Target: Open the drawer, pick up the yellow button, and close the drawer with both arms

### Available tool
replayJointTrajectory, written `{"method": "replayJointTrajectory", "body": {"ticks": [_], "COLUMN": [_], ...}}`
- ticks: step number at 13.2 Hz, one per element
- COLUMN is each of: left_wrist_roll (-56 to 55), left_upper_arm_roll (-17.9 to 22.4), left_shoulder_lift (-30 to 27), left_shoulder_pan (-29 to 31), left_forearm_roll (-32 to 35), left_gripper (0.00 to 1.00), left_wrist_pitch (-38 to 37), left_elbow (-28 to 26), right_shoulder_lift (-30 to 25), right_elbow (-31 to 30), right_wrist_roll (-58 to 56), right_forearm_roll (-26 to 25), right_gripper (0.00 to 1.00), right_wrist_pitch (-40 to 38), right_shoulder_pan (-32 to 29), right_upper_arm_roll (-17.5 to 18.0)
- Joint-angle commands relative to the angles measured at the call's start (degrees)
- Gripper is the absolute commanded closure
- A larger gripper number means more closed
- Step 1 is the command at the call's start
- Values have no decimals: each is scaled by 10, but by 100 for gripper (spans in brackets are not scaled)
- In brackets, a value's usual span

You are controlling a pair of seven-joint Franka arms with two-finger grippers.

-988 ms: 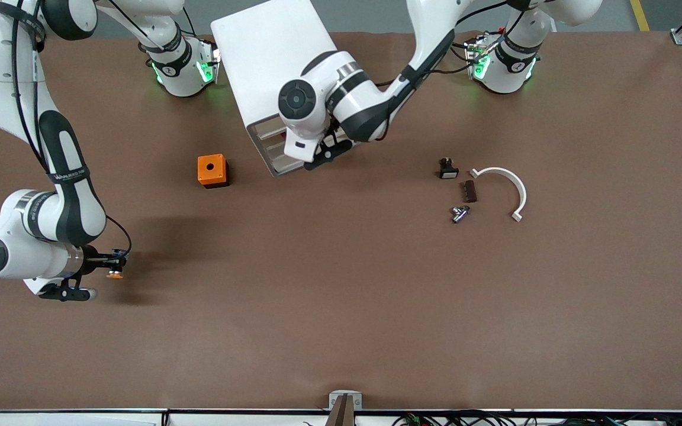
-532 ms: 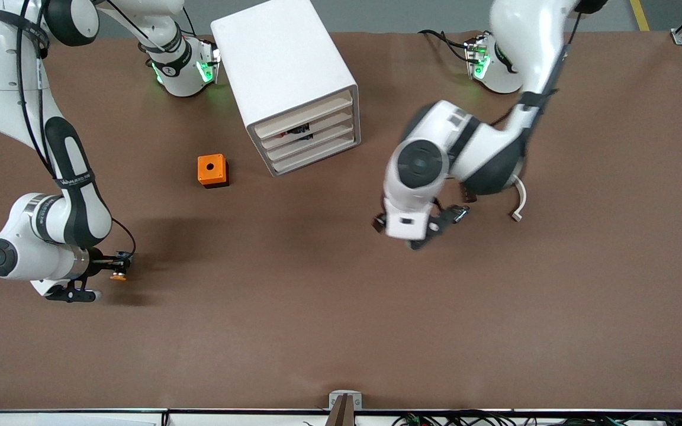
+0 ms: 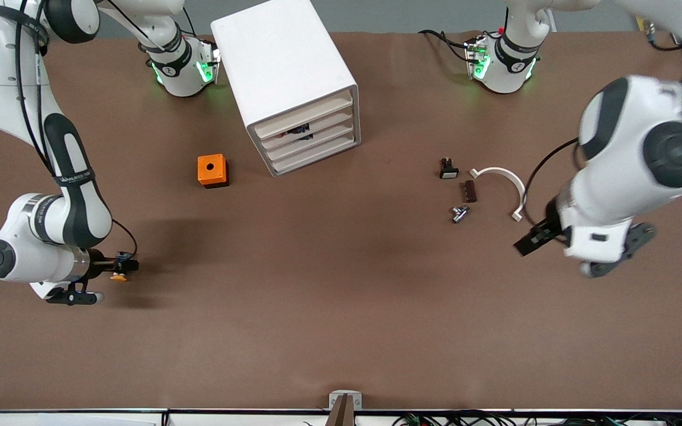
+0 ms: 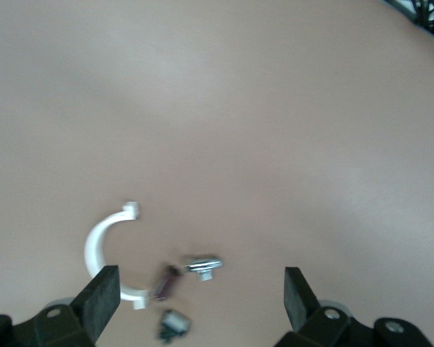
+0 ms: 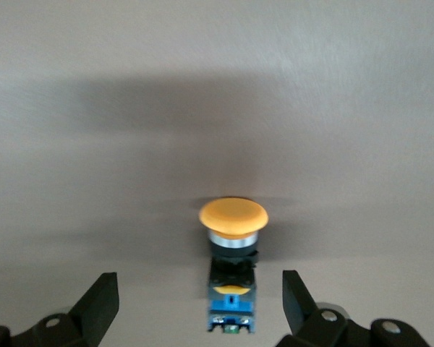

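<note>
The white cabinet (image 3: 282, 59) stands between the arms' bases. Its top drawer (image 3: 302, 115) sits flush with the three below it. The button (image 3: 118, 276), with its orange-yellow cap, lies on the table near the right arm's end. In the right wrist view the button (image 5: 233, 238) lies between the fingers with a gap on each side. My right gripper (image 3: 101, 278) (image 5: 199, 289) is open around it, low over the table. My left gripper (image 3: 584, 251) (image 4: 199, 296) is open and empty, in the air over the table at the left arm's end.
An orange cube with a hole (image 3: 212, 170) sits beside the cabinet. A black part with a white face (image 3: 448, 168), a brown part (image 3: 469, 190), a metal part (image 3: 459, 213) and a white curved clip (image 3: 504, 186) lie toward the left arm's end; the left wrist view shows the clip (image 4: 98, 249).
My left arm has swung from the cabinet's front across the small parts to the left arm's end of the table. The right gripper has shifted only slightly by the button.
</note>
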Motion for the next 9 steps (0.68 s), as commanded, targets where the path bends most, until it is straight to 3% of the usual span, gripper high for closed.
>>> {"method": "replayJointTrajectory", "body": {"ticks": [1, 3, 7, 9], "left_wrist_roll": [109, 195, 343, 399], "left_upper_arm_roll": [-6, -14, -5, 48], "left_shoulder_lift": [-59, -85, -130, -170], "left_shoulder_pan": [40, 95, 116, 77], "left_forearm_roll": [12, 11, 4, 3], "left_gripper": [0, 0, 0, 0], "left_wrist_pitch": [-42, -63, -78, -78], "left_elbow": [-16, -17, -34, -76], "right_shoulder_lift": [-55, -87, -161, -205], "right_elbow": [-7, -7, -6, -7], "right_wrist_roll": [2, 11, 5, 8], "right_forearm_roll": [7, 5, -22, -20], "right_gripper": [0, 0, 0, 0], "right_wrist_pitch": [-14, -18, -62, -110], "right_shoulder_pan": [11, 22, 26, 26], "right_upper_arm_roll": [7, 7, 7, 7]}}
